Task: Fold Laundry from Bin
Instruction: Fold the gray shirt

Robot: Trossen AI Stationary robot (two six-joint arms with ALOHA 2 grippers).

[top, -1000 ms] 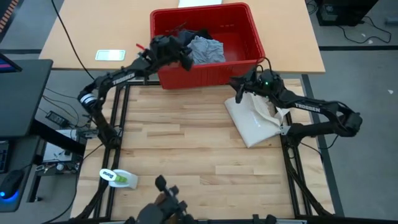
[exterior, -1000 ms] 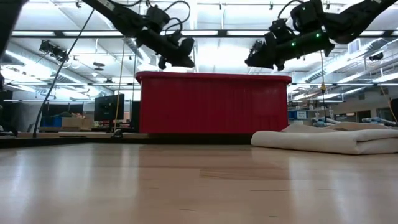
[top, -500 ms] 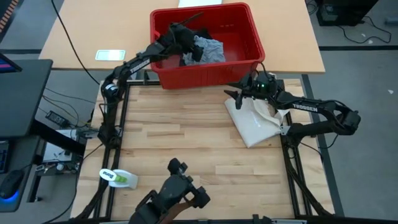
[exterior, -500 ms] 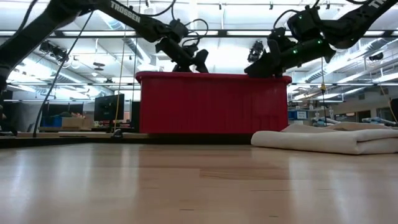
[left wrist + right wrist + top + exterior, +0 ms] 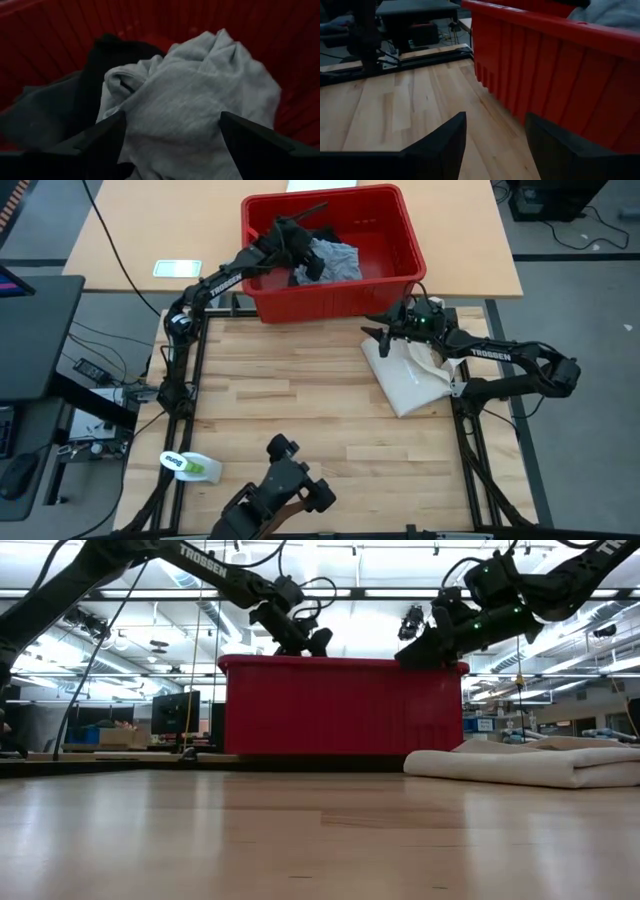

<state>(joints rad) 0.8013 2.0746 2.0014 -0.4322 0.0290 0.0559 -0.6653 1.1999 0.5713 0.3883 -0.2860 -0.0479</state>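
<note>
Left gripper (image 5: pixel 300 242) down inside the large red rectangular plastic bin (image 5: pixel 405 235), which sits at the far edge of the tabletop (image 5: pixel 300 400), centre. Jaws spread wide, nothing between them yet. Directly ahead of the jaws in the left wrist view: crumpled light grey cloth T-shirt (image 5: pixel 200 110), bunched in a heap with no clear long axis (folds run every way). Dark black garment (image 5: pixel 95 75) lying beside and partly under the grey one, toward the bin's left wall. Grey heap roughly mid-bin in the high view (image 5: pixel 335 260), just right of the left gripper.

Right gripper (image 5: pixel 385 332) outside the bin, just off its near right corner, above the tabletop. Jaws parted, holding nothing; right wrist view shows mostly bin wall (image 5: pixel 560 75) and bare wood. Folded cream canvas tote (image 5: pixel 410 380) lying on the tabletop's right side below that arm.

Left arm clearly the nearer one to the laundry. Judgement: straight push forward and down onto the grey bunch, then close. Risk: pinching black cloth along with it.
</note>
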